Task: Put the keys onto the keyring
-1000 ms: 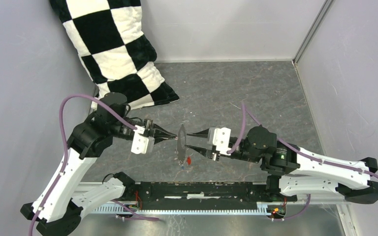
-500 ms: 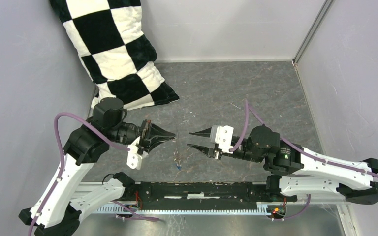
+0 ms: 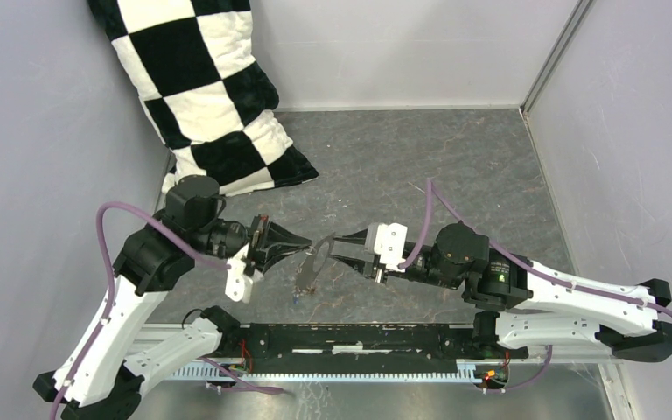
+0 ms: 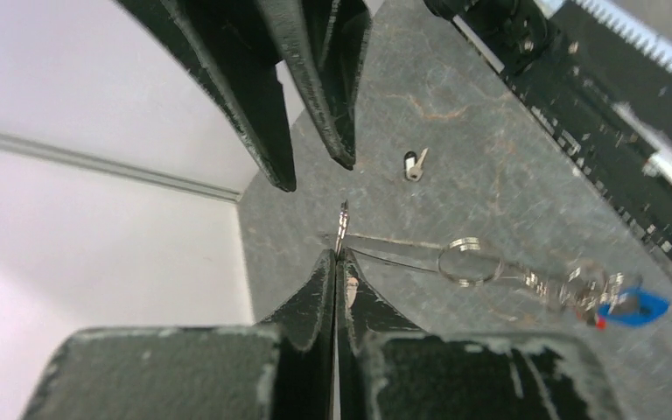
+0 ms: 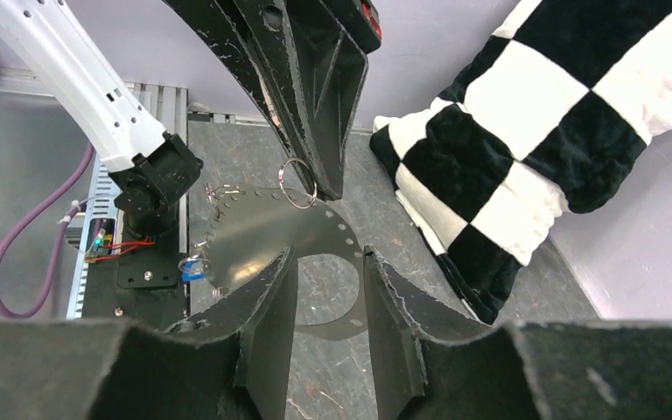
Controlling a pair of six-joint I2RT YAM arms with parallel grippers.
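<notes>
The keyring (image 5: 254, 229) is a flat grey metal hoop with small holes along its rim. It hangs tilted above the table (image 3: 312, 273). My left gripper (image 4: 337, 259) is shut on its thin edge. A small split ring (image 4: 468, 261) and a short chain dangle from the hoop, carrying a blue key (image 4: 634, 307) with a speck of red beside it. A dark key with white (image 4: 414, 164) lies loose on the table. My right gripper (image 5: 328, 262) stands open facing the hoop, tips close to the left gripper (image 3: 306, 246), nothing held.
A black and white chequered pillow (image 3: 201, 96) leans in the back left corner. A black rail (image 3: 359, 337) runs along the near edge between the arm bases. Grey walls close in both sides.
The left gripper turned, tilting the hoop and swinging the dangling keys to the left. The right gripper drew back from the hoop, then came forward to it again.
</notes>
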